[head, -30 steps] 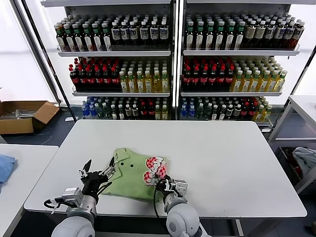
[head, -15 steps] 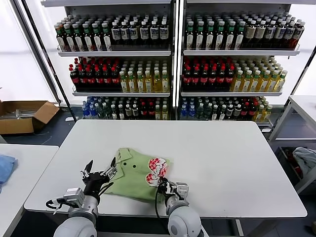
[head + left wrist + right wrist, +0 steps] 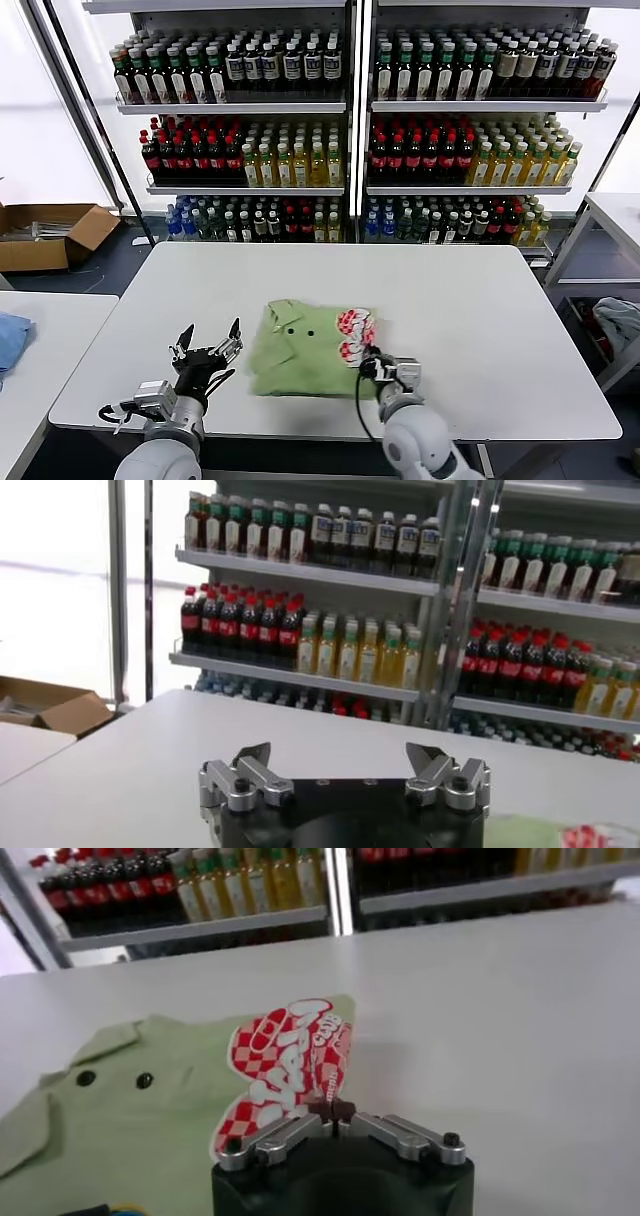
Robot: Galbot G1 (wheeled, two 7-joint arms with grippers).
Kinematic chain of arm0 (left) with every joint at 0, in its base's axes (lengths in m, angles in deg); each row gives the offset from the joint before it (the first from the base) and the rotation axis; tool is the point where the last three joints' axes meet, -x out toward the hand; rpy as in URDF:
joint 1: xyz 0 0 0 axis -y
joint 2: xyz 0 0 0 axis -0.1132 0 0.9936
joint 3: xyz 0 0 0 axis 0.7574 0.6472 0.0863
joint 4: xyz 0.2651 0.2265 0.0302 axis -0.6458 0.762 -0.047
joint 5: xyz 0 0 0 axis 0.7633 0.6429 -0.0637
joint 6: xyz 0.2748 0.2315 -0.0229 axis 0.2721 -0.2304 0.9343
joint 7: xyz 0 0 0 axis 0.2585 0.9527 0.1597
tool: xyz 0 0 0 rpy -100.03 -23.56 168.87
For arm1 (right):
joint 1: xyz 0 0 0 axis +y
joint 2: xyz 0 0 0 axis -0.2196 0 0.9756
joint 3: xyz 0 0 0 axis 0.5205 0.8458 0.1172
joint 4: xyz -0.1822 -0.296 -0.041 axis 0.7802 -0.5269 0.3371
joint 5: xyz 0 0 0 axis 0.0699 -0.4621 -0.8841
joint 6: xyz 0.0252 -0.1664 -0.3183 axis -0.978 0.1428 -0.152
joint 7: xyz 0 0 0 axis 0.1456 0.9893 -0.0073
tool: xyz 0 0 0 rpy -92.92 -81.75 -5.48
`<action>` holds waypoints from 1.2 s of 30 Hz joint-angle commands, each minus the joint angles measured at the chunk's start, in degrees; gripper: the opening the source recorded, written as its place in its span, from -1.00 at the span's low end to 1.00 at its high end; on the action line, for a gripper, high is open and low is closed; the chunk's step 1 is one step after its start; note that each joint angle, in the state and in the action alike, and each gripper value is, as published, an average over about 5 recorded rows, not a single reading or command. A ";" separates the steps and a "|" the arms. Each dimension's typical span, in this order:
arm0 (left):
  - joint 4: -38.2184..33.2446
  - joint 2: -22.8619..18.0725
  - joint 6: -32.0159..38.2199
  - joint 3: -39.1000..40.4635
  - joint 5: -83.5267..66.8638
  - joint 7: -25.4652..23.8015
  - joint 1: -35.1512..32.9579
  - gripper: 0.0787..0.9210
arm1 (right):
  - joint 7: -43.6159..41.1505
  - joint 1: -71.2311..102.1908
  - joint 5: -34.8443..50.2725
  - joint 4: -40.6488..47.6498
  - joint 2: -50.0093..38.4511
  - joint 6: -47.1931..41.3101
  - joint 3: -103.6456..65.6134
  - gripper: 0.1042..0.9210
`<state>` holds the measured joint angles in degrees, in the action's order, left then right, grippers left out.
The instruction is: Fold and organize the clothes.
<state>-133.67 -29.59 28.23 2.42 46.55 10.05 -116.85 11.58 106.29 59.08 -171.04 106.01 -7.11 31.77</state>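
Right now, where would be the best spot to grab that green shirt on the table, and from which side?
Probably the near edge of the polo shirt, approached from the robot's side. The fabric lies flat and folded, so only an edge offers something to pinch. The right gripper is already shut there by the red-and-white print; the left gripper waits open in the air, off to the left of the shirt.

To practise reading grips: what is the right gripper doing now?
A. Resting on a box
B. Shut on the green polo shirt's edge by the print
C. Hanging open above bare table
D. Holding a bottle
B: the right gripper has its fingertips pinched together on the polo shirt beside the red-and-white print.
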 commanded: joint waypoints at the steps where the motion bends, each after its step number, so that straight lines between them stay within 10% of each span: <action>1: 0.17 -0.36 -0.02 0.66 0.10 0.02 0.48 0.77 | -4.16 -4.52 -3.68 3.87 -13.58 0.10 -5.88 -1.00; 11: 0.26 -0.81 -0.08 0.87 0.22 -0.06 0.22 0.77 | -6.21 -2.70 -15.53 4.55 -10.98 0.14 -6.22 -0.88; 20: 0.33 -1.64 -0.07 1.25 0.49 -0.15 -0.46 0.77 | -5.17 -0.03 -21.99 -8.35 -2.43 4.00 -4.37 -0.24; 36: -0.13 -1.36 -0.24 1.05 0.41 -0.34 -1.37 0.77 | 2.12 -7.11 -13.11 7.53 8.45 5.72 1.97 0.74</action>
<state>-133.70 -30.84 28.11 3.39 46.94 9.76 -118.05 10.71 103.57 44.44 -170.27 108.68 -1.37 31.50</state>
